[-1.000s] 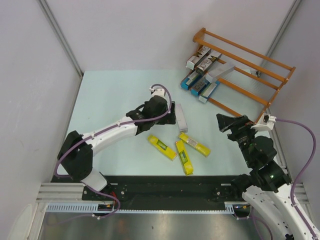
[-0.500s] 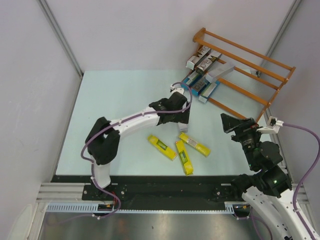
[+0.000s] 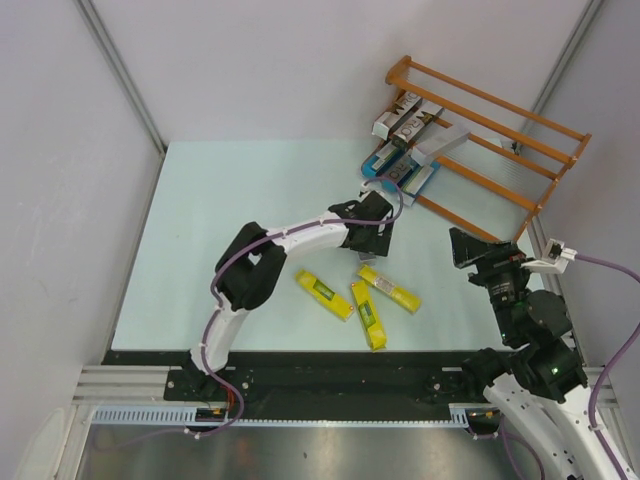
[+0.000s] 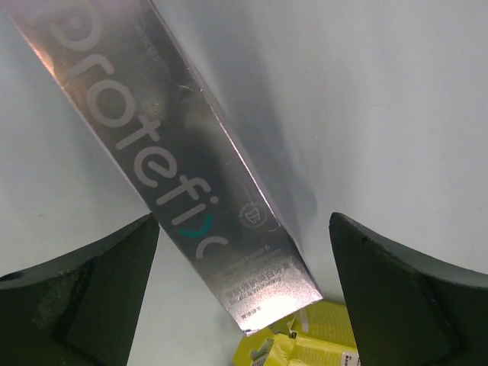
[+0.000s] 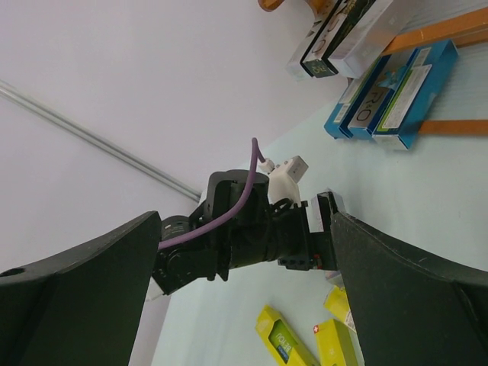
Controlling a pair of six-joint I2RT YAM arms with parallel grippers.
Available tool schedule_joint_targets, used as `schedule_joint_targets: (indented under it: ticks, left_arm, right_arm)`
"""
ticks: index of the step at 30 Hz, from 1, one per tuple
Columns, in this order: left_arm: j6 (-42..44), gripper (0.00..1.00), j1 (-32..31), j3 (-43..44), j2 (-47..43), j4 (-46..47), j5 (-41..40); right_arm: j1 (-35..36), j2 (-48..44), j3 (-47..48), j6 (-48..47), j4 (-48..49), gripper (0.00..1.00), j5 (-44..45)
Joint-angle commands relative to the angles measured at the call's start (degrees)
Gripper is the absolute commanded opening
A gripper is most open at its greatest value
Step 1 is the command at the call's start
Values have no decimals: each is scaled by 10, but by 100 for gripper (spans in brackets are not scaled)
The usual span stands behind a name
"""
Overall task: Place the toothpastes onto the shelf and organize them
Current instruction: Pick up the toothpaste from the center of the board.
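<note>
- From above: caught the left gripper (image 3: 373, 240) low over the pale table (image 3: 220, 220), not far from the left end of the shelf (image 3: 520, 140), with the jaws hidden beneath the wrist. Found the right gripper (image 3: 468, 247) well apart, near the shelf's front corner, carrying nothing. Showed silver-and-white cartons (image 3: 405, 118) on the upper rails, blue cartons (image 3: 395, 172) on the lower ones, and three yellow cartons (image 3: 360, 300) loose on the table near the left arm.
- From the left wrist: revealed a detail missing overhead, a silver carton (image 4: 183, 160) lettered "protefix", flat on the table and slanted between two dark fingers (image 4: 84, 297) spread wide and touching nothing. Placed one end of the box between the jaws, with a yellow carton just beyond it. Judged the danger here: risked pinching only that end, or a corner, on closing across the slant, then twisting the box, dropping it short of the rails, or nudging the yellow neighbour.
- From the right wrist: looked out between that gripper's own widely parted, empty fingers (image 5: 76, 305) toward the left arm's wrist (image 5: 244, 229), side-on, an angle absent elsewhere. Showed the shelved cartons with ends jutting past the front rail. Gave no clear sight of the silver carton. Judged a second hazard: risked knocking those neighbours askew, or through the gaps, with a crooked delivery.
</note>
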Motion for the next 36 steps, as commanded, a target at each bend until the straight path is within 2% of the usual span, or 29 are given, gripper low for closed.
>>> schedule_joint_targets:
  ticks: [1, 4, 7, 8, 11, 14, 28, 36]
  left_arm:
    - [-3, 96, -1, 31, 16, 9, 19]
    - [-2, 89, -1, 29, 23, 10, 23]
    - [0, 69, 0, 15, 16, 12, 19]
    - [2, 56, 0, 9, 12, 14, 14]
    - [2, 41, 2, -13, -8, 20, 4]
    - [9, 35, 3, -32, -33, 25, -12]
    - [50, 33, 3, -83, -161, 47, -47]
    - [87, 33, -12, -110, -256, 62, -10]
  right_arm:
    - [-1, -15, -2, -8, 6, 100, 18]
    - [-1, -18, -1, -9, 2, 100, 21]
    - [-1, -19, -2, -6, 2, 100, 22]
    - [-1, -19, -2, -5, 1, 99, 22]
    - [-1, -17, -2, -4, 2, 100, 20]
    - [-1, -14, -2, -1, 2, 100, 18]
    - [-1, 0, -2, 0, 10, 100, 3]
    - [-1, 28, -2, 5, 27, 100, -26]
